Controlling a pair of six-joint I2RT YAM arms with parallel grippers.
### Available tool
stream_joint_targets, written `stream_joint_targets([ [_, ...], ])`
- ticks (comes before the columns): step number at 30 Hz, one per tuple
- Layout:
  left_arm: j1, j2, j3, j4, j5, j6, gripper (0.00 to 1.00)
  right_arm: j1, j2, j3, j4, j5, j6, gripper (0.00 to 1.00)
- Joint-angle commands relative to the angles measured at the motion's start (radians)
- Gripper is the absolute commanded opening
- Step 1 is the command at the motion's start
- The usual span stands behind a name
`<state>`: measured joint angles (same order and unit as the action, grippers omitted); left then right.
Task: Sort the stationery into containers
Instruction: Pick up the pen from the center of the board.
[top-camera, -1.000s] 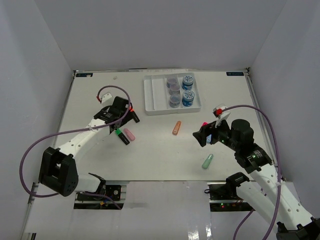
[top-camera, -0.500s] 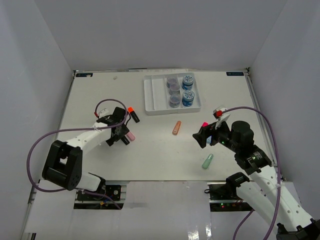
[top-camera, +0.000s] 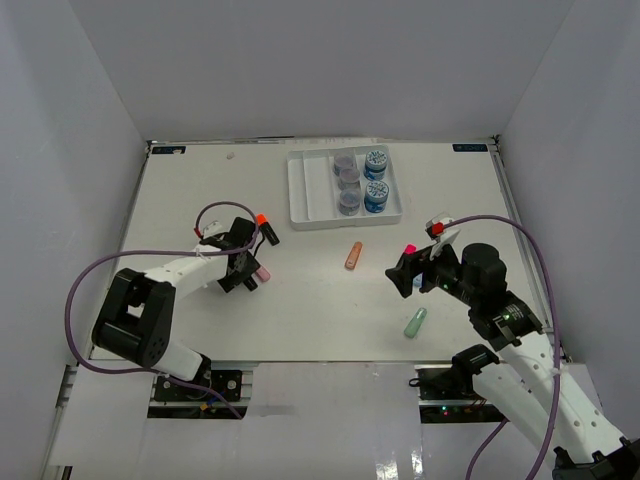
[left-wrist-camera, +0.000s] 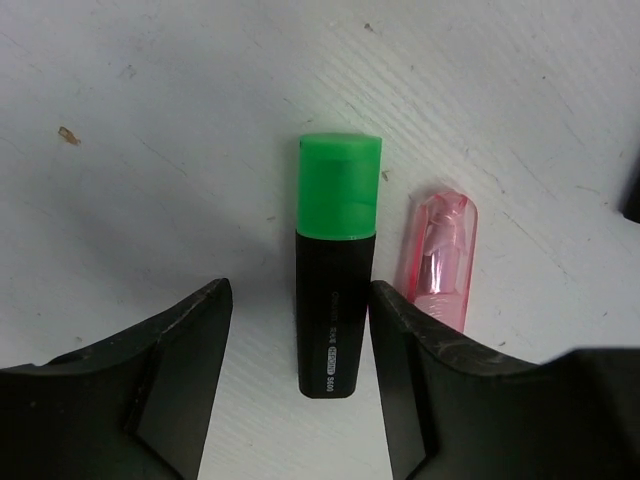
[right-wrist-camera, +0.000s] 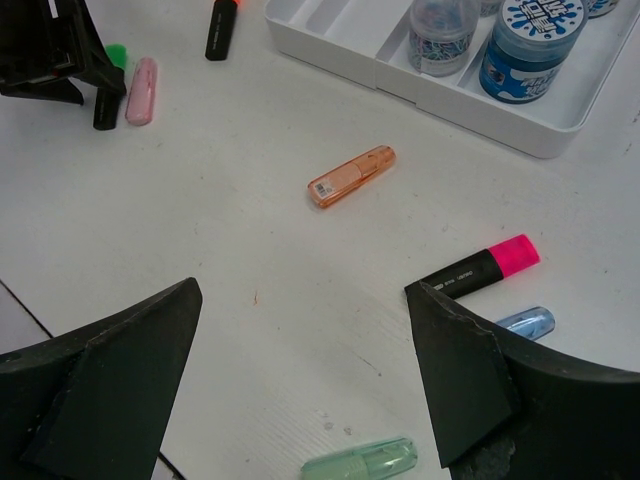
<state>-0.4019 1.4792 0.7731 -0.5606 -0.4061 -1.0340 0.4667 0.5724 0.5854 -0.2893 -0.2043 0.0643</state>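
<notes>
Nearest the arms' bases, the mint highlighter (top-camera: 415, 323) lies on the tabletop (top-camera: 300, 310) on the near side of the right claw (right-wrist-camera: 300, 300), whose jaws stand wide apart and hold nothing. Just beyond that claw's one finger lie the pastel blue highlighter (right-wrist-camera: 525, 322) and the pink-capped highlighter (right-wrist-camera: 483, 268), the latter slanting with its cap to the far side. Across the tabletop the left claw (left-wrist-camera: 298, 290) is down low with its jaws half open astride the green-capped highlighter (left-wrist-camera: 335, 270). One finger is close against the black barrel and the other is still apart from it, so I judge it is not yet gripped. Its long axis runs straight out along the claw's reach, with the green cap pointing away from the claw. The pastel pink highlighter (left-wrist-camera: 437, 255) lies parallel, just outside one finger. Straight ahead of the right claw, the pastel orange highlighter (right-wrist-camera: 350, 176) lies aslant. The orange-capped highlighter (top-camera: 266, 228) lies beyond the left claw. Farthest off, well apart from both claws, the white tray (top-camera: 300, 190) holds five jars (top-camera: 376, 195) upright in two neighbouring compartments. By my reckoning the jars are sorted. All seven highlighters are still loose on the tabletop, so more than half the work remains.
</notes>
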Motion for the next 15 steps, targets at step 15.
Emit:
stream_joint_targets([
  [15, 0.008, -0.099, 0.093, 0.063, 0.022, 0.173, 0.29, 0.003, -0.005, -0.006, 0.033, 0.011, -0.004, 0.9],
])
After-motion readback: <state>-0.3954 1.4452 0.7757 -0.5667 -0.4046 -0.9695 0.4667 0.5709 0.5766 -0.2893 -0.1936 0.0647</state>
